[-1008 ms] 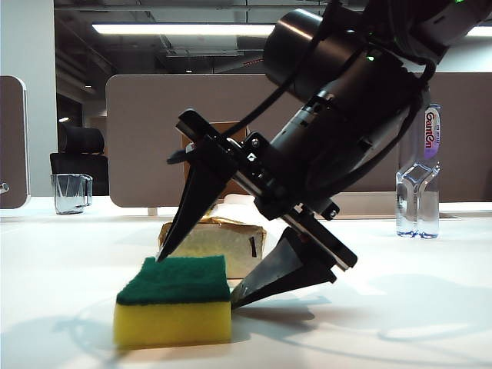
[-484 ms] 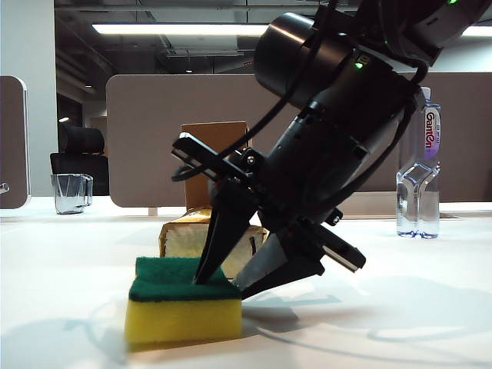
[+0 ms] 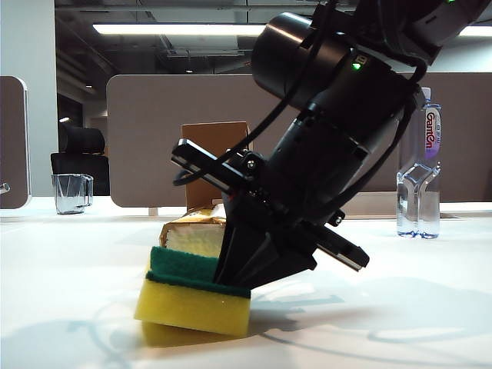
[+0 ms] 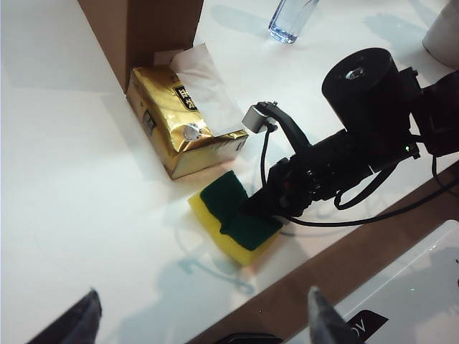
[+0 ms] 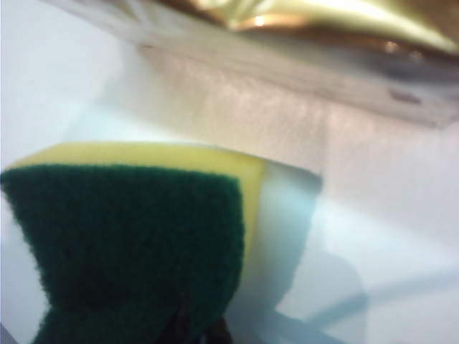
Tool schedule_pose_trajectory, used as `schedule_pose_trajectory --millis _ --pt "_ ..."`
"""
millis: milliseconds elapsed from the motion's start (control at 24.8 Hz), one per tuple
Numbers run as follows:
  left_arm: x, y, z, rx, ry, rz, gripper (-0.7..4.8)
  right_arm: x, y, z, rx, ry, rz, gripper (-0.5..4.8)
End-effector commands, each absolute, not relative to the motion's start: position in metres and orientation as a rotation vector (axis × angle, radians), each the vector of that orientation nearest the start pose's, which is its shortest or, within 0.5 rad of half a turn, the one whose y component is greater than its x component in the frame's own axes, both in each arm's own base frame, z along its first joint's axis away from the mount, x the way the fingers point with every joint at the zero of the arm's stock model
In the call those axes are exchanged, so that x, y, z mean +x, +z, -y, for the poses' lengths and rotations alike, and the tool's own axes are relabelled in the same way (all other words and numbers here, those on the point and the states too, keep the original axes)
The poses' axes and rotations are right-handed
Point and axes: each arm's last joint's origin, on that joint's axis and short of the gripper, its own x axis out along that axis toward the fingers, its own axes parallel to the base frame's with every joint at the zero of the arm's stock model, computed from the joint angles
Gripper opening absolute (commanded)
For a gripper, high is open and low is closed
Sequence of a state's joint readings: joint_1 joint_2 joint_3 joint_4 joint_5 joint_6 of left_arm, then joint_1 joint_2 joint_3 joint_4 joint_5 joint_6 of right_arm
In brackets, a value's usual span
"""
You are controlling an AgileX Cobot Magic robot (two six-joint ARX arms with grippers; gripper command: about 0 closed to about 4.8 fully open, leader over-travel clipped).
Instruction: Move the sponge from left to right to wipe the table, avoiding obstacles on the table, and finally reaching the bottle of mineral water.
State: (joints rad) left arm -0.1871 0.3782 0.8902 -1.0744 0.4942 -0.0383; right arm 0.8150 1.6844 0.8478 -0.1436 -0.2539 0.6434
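One bottle (image 3: 419, 173) label reads "GanTen"; right pincer (image 3: 244, 278) pinches sponge (image 3: 196, 288); left pincer (image 4: 201, 319) spread.

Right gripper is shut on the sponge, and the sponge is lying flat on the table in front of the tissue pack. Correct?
Not quite. The right gripper is shut on the sponge, but the sponge is not flat: the exterior view shows it tilted, the end away from the gripper raised off the table. It does sit in front of the tissue pack.
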Motion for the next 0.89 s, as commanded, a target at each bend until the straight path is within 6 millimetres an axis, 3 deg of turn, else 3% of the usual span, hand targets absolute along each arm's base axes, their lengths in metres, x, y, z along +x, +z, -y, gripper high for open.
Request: schedule_pose_trajectory --millis 40,565,887 --pt "0.034 0.326 0.021 -0.119 -0.664 -0.563 3.71 0.203 0.135 -0.223 0.170 0.527 -1.307 -0.07" --pt "0.034 0.326 0.021 -0.119 -0.664 -0.559 3.71 0.200 0.132 -0.217 0.105 0.510 -1.337 -0.07" --pt "0.034 0.327 0.021 -0.118 -0.664 -0.557 3.71 0.199 0.134 -0.198 0.096 0.468 -1.342 -0.07"
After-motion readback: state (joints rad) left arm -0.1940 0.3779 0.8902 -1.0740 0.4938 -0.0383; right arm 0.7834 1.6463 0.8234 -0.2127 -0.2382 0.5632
